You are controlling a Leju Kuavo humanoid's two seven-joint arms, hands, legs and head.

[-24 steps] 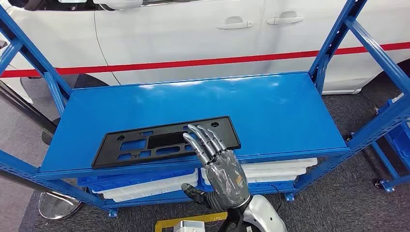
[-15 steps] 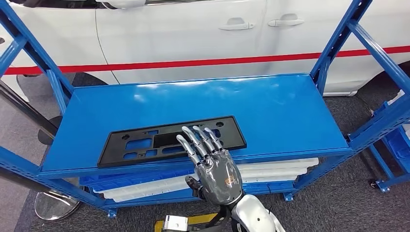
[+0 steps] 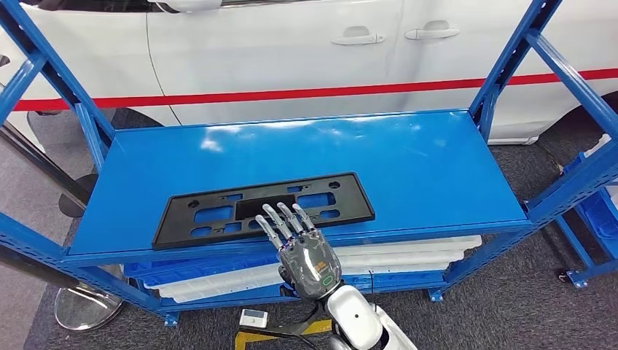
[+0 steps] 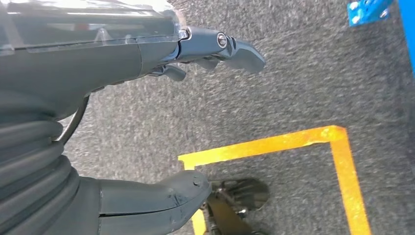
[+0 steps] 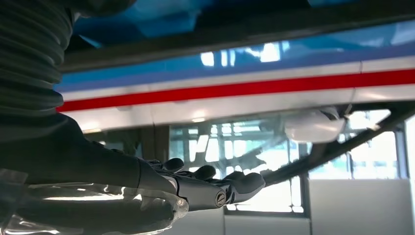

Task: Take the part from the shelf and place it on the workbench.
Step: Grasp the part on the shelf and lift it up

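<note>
Black part [image 3: 264, 208] flat on blue shelf [image 3: 437, 175], right robot hand [image 3: 306, 255] spread, empty.

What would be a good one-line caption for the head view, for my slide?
Right hand, fingers spread, over the near edge of the black part lying flat on the blue shelf, before a white car.

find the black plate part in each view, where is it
Head view: the black plate part lies flat along the front edge of the blue shelf, with the right hand at its near edge, fingers reaching over it.
Left wrist view: not in it; carpet and yellow floor tape.
Right wrist view: I cannot pick it out.
Shared landmark: the car's red stripe shows in the head and right wrist views.
</note>
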